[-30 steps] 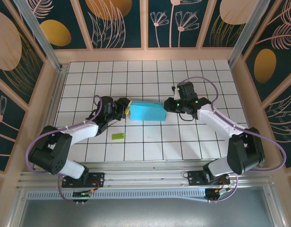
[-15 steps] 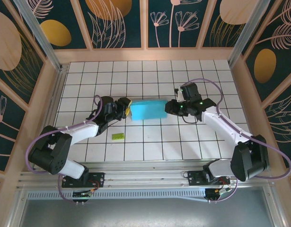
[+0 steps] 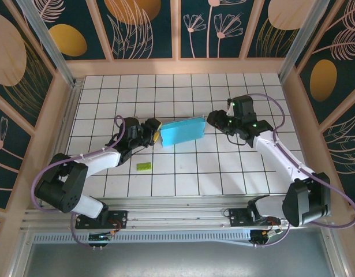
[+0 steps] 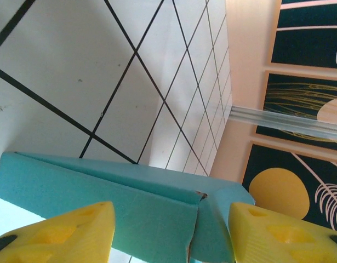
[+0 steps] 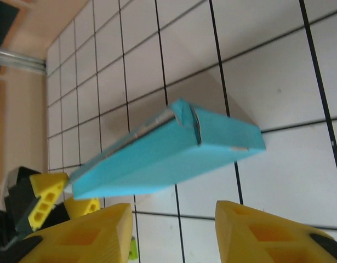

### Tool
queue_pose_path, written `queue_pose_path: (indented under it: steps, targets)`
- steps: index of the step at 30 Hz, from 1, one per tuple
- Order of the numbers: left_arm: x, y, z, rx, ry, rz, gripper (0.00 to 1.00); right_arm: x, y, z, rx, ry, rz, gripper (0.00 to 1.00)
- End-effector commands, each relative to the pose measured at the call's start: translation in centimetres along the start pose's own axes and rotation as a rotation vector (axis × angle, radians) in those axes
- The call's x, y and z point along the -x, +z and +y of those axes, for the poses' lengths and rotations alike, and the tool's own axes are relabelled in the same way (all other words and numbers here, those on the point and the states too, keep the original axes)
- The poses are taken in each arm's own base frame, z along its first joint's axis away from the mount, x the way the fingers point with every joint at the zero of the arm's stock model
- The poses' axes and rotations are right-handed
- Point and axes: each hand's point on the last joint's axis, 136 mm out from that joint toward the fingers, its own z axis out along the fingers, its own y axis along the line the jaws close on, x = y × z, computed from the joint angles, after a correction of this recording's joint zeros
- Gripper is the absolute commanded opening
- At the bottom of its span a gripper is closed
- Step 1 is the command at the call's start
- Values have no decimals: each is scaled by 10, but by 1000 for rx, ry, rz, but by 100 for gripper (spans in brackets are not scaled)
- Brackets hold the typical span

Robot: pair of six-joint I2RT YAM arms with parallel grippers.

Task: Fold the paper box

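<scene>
Two-arm bench seen from the near edge, where an aluminium rail (image 3: pixel 177 222) carries both arm bases. On the white tiled table (image 3: pixel 165 184), nearest the rail, a tiny green rectangular piece (image 3: pixel 144 166) lies flat by itself, left of centre. Beyond it, at mid-table, is the paper box (image 3: pixel 182 131), a shallow light blue rectangle. Its long axis runs left to right, and its right end is swung slightly toward the far wall. The left gripper (image 3: pixel 155 131) meets the box's left end. In the left wrist view its yellow fingers (image 4: pixel 75 230) stand apart on either side of that end, with blue card spanning the gap, but whether they press on the card cannot be told. The right gripper (image 3: pixel 211 119) points at the box's right end from just beside it. In the right wrist view its yellow fingers (image 5: pixel 91 230) are spread, and the box lies ahead of them, not between them. A folded flap seam marks the box's near corner in that view. Farthest back stand the wall panels (image 3: pixel 142 29), dark teal with gold discs and pink leaf outlines.
</scene>
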Motion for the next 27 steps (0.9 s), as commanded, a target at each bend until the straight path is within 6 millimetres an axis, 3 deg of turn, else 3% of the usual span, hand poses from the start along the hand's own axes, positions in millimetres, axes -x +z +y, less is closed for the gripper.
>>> queue_pose_path:
  steps: [1,6,10,17,21,27]
  targets:
    - [-5,-2,-27,-68,79,20,57,28,13,10,68,-7,-33,46]
    - [-6,-4,-33,-85,98,20,61,35,40,7,3,-90,70,47]
    - [-5,-6,-35,-88,115,11,64,37,49,14,36,-119,102,50]
    - [0,-14,-48,-98,176,-28,68,30,63,1,-8,-125,163,49]
    - [10,-22,-53,-56,240,-95,69,25,68,-2,-5,-105,182,38]
    - [28,-30,-43,78,299,-189,71,17,71,-7,-7,-75,198,28]
